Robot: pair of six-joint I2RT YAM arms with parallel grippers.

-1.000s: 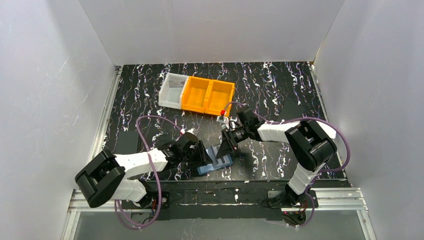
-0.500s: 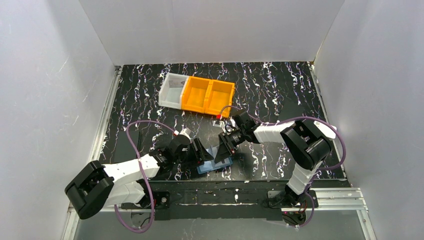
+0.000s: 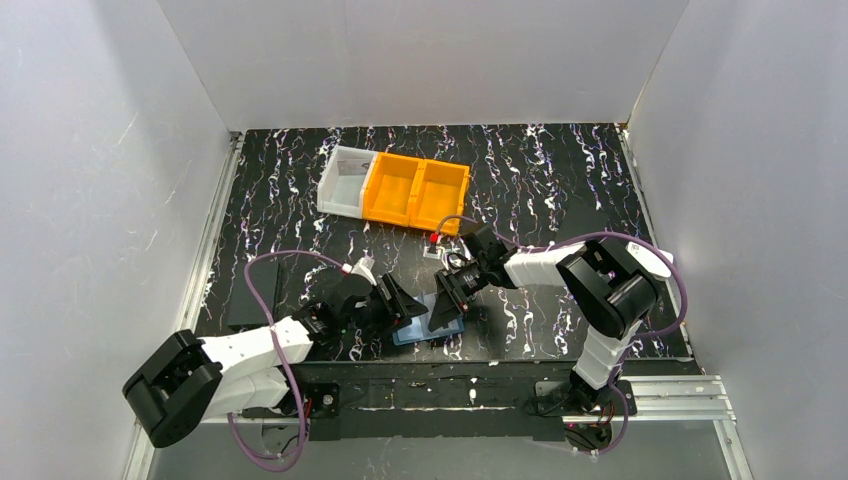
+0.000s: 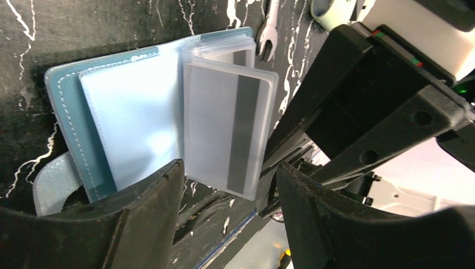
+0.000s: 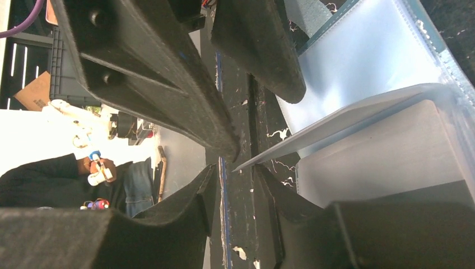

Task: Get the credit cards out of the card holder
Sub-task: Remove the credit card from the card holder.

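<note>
The blue card holder [image 3: 425, 328] lies open near the table's front edge, its clear pockets [image 4: 131, 123] fanned up. One leaf stands raised with a pale credit card [image 4: 224, 129] inside, its dark stripe showing. My left gripper [image 4: 229, 168] is open just in front of that leaf's lower edge, gripping nothing; from above it sits left of the holder [image 3: 400, 303]. My right gripper [image 5: 235, 171] is on the holder's right side [image 3: 446, 303], jaws apart and empty. The raised leaf's corner [image 5: 246, 162] rests at its fingertip. The card's pale face [image 5: 392, 151] shows there too.
A white bin [image 3: 343, 180] and two joined orange bins [image 3: 415, 192] stand at the back centre. A small wrench [image 4: 270, 28] lies beyond the holder, and a small red-tipped part [image 3: 437, 240] sits by the right wrist. A dark flat object [image 3: 245, 310] lies at left. White walls enclose the table.
My left gripper has opened wider and its arm has drawn back toward the near edge. The right gripper has edged left over the holder, jaw gap unchanged.
</note>
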